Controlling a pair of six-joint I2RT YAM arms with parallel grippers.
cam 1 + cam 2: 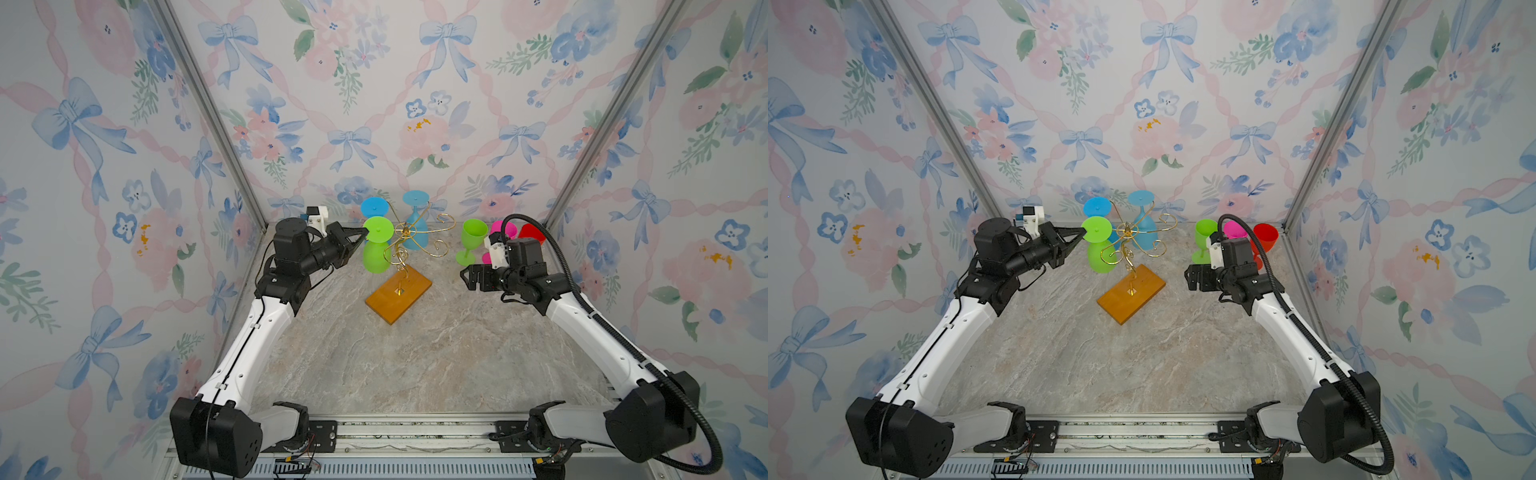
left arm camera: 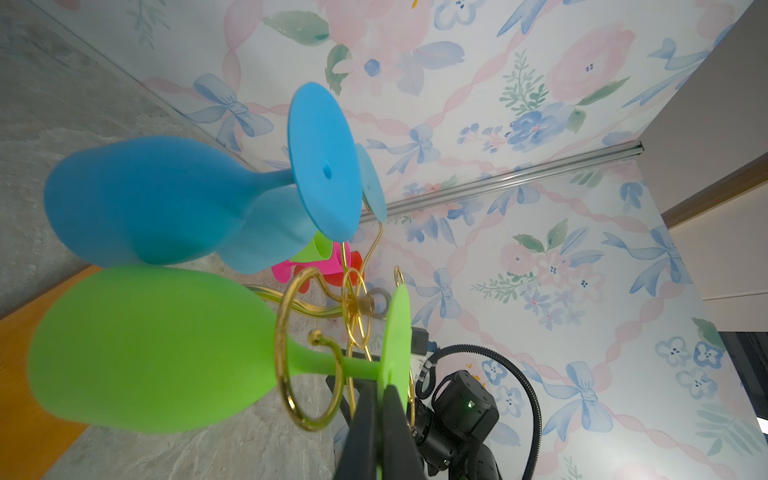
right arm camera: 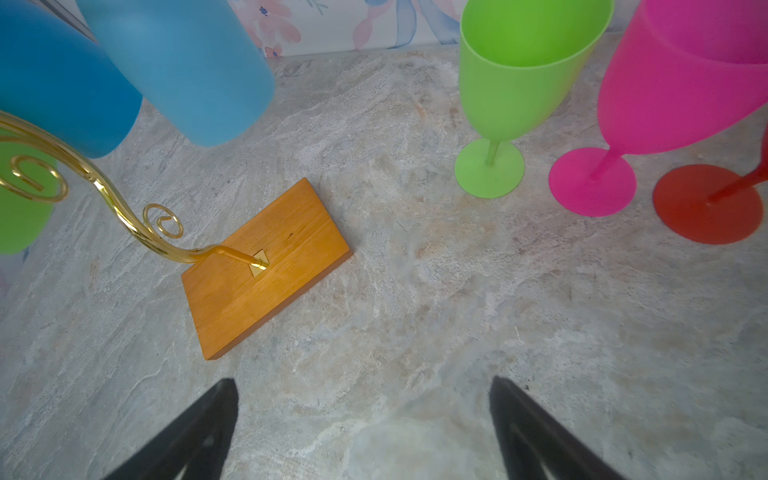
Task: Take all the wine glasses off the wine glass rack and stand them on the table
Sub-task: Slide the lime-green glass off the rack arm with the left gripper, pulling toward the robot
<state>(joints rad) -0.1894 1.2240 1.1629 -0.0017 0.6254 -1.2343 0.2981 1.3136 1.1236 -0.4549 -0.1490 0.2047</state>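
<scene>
Left end effector (image 1: 365, 237): pressed together on the round foot of the green wine glass (image 1: 375, 257), pinching the disc edge-on (in the left wrist view its two black fingers (image 2: 365, 428) sandwich the foot's rim).
Green wine glass: upside down, its stem threaded through a gold curl of the wine glass rack (image 1: 409, 235); its bowl hangs just below and ahead of the left end effector's tips.
Wine glass rack: directly ahead of the left end effector, between the two end effectors; its stem is fixed to a wooden base (image 1: 399, 297) lying on the desk (image 1: 415, 365).
Other hanging glasses: a darker blue wine glass (image 1: 373, 206) and a lighter blue wine glass (image 1: 415, 224), both upside down on the rack's far side, beyond the left end effector.
Right end effector (image 1: 466, 277): spread wide, holding nothing, above the desk and apart from the wooden base.
Standing glasses: an upright green glass (image 1: 473, 237), a pink glass (image 1: 503, 229) and a red glass (image 1: 532, 235) stand on the desk just behind the right end effector.
</scene>
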